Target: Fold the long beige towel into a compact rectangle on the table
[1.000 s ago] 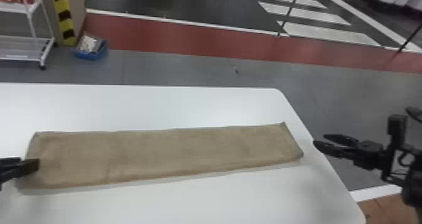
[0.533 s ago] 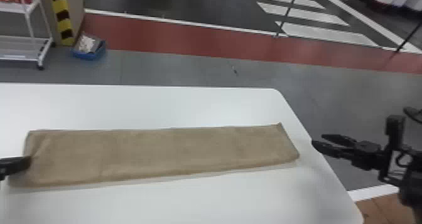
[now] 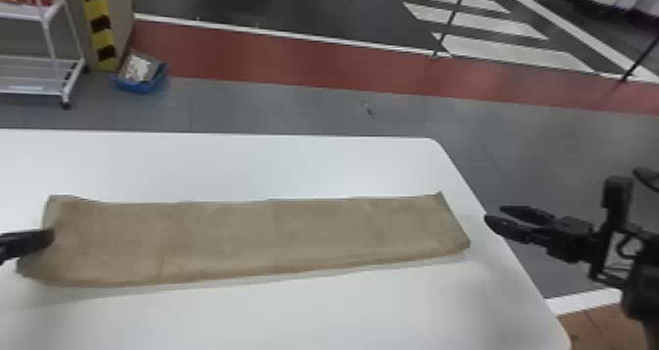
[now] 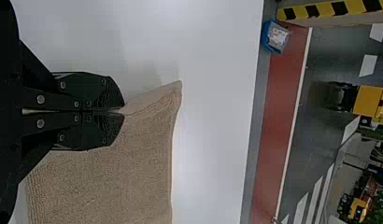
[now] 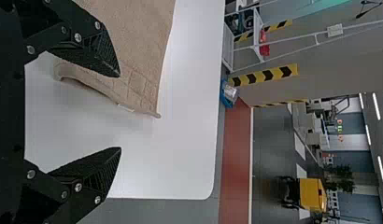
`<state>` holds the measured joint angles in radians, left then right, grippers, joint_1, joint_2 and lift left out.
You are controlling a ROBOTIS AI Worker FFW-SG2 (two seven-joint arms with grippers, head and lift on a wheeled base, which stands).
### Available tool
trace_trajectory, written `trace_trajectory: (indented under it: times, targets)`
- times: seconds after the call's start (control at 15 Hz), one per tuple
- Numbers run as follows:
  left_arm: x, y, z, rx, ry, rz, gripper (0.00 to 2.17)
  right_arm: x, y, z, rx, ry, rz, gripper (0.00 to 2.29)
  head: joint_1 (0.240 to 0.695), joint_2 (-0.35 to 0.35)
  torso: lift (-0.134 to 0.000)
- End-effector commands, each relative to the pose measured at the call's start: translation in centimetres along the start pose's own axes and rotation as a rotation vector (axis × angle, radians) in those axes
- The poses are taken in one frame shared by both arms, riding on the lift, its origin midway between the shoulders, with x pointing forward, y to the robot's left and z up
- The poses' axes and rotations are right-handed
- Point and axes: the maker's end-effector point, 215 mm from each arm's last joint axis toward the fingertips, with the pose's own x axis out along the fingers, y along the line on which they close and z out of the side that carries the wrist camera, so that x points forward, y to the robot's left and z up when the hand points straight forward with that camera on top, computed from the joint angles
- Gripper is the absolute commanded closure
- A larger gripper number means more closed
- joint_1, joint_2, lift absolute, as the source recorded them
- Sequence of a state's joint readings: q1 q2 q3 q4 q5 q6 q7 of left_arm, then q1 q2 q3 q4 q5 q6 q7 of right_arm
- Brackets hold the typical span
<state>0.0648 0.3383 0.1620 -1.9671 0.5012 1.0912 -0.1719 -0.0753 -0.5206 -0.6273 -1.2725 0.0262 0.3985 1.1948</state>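
Towel [image 3: 294, 236] up a bit at L end
L claw [image 4: 122, 111] pinched on it; R claw [image 5: 119, 112] wide; best lift slow, keep corners sq.

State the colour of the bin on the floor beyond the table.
Blue; the bin shows best in the head view.

It looks like an industrial hall: yellow-and-black hazard tape [image 3: 100, 23], a red floor lane [image 3: 294, 60], white crossing stripes [image 3: 510, 50], a wheeled metal rack [image 3: 41, 74], and a yellow vehicle or machine [image 5: 313, 194].
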Motion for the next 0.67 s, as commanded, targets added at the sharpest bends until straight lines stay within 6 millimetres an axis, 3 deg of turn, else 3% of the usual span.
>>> trace_trajectory:
  times: [0.0, 0.4, 0.53, 0.6]
  targets:
    - [-0.4, -1.3, 1.2, -0.027, -0.016, -0.049, 1.36, 0.4, 0.7, 0.4, 0.001, -0.008, 0.007, 0.38, 0.695, -0.304, -0.124]
    - [-1.0, -6.8, 3.3, -0.065, -0.044, -0.188, 1.36, 1.3, 3.2, 2.8, -0.014, -0.094, -0.005, 0.38, 0.695, -0.310, -0.124]
    - [-0.8, -8.6, 4.2, -0.073, -0.058, -0.225, 1.36, 1.9, 4.0, 2.6, 0.001, -0.104, 0.009, 0.42, 0.695, -0.316, -0.124]
    - [-0.6, -9.6, 4.3, -0.074, -0.058, -0.242, 1.36, 2.1, 4.5, 2.1, 0.012, -0.107, 0.017, 0.54, 0.695, -0.323, -0.124]
